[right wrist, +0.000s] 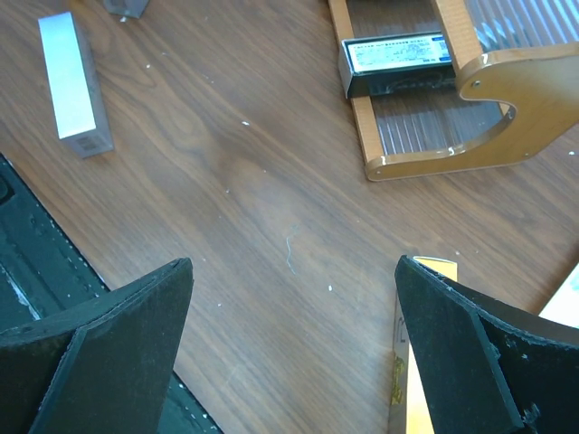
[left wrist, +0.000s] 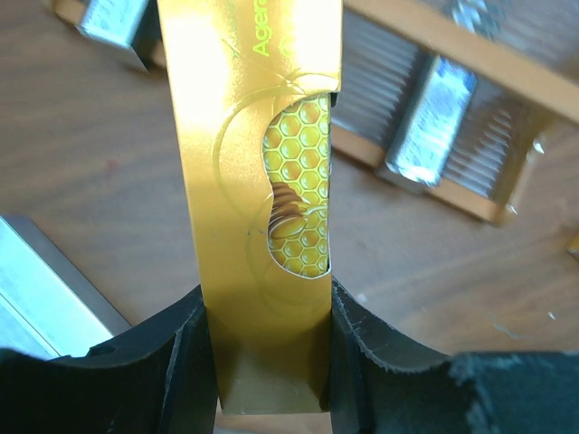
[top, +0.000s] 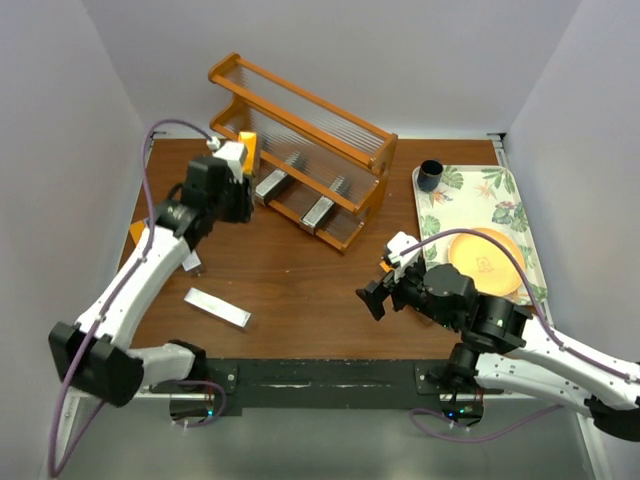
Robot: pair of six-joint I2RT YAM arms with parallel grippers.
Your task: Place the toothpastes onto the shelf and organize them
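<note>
My left gripper [top: 238,170] is shut on an orange toothpaste carton [left wrist: 258,181] with a honeycomb print, held at the left end of the shelf [top: 300,130]. Two silver cartons [top: 272,183] [top: 318,211] lie on the shelf's lowest tier. Another silver carton [top: 218,307] lies on the table in front of the left arm. My right gripper [right wrist: 291,271] hangs open over bare wood, with nothing between its fingers. An orange carton [right wrist: 421,362] lies just beside its right finger. In the right wrist view a carton [right wrist: 398,59] rests at the shelf's end.
A leaf-patterned tray [top: 470,200] at the right holds an orange plate [top: 487,262] and a dark cup [top: 430,175]. A small silver piece [top: 192,262] lies by the left arm, and something orange [top: 137,231] shows at the table's left edge. White walls enclose the table.
</note>
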